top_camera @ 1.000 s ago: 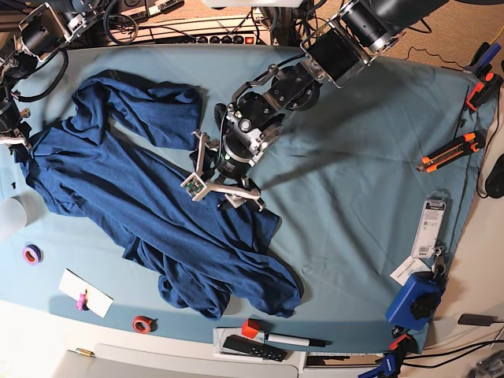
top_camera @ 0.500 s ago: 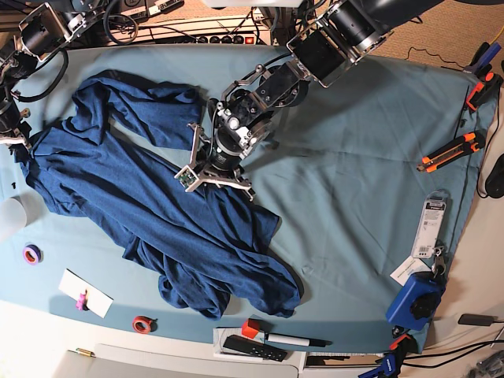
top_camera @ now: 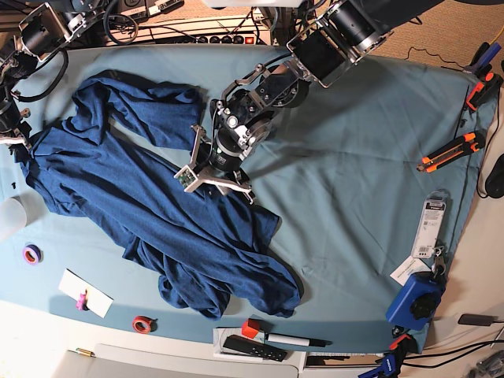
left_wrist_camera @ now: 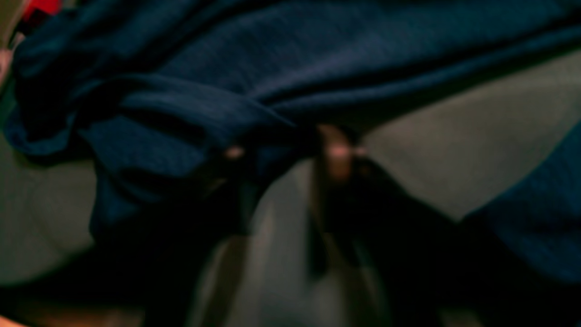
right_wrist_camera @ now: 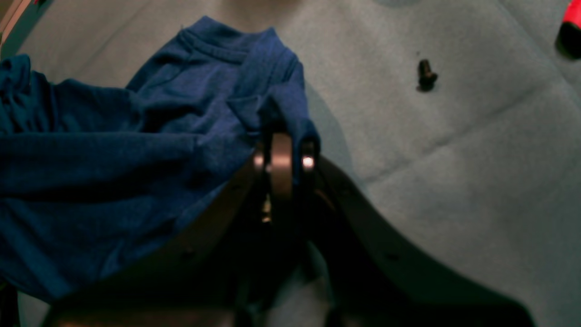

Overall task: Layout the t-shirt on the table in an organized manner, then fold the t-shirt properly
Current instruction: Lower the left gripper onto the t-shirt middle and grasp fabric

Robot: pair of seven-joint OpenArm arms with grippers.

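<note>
The t-shirt (top_camera: 157, 213) stretches diagonally, upper left to lower centre. The left gripper (top_camera: 211, 175) touches its edge, jaws apart; the right gripper (right_wrist_camera: 281, 150) pinches its corner closed.

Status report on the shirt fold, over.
Right gripper shut on t-shirt corner at table edge. Left gripper down on the shirt's middle edge, grip unclear. T-shirt crumpled, unfolded. Nothing blocking.

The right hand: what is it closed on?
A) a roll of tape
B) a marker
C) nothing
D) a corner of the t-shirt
D: in the right wrist view the right hand is shut on a bunched corner of the t-shirt, near its collar.
</note>
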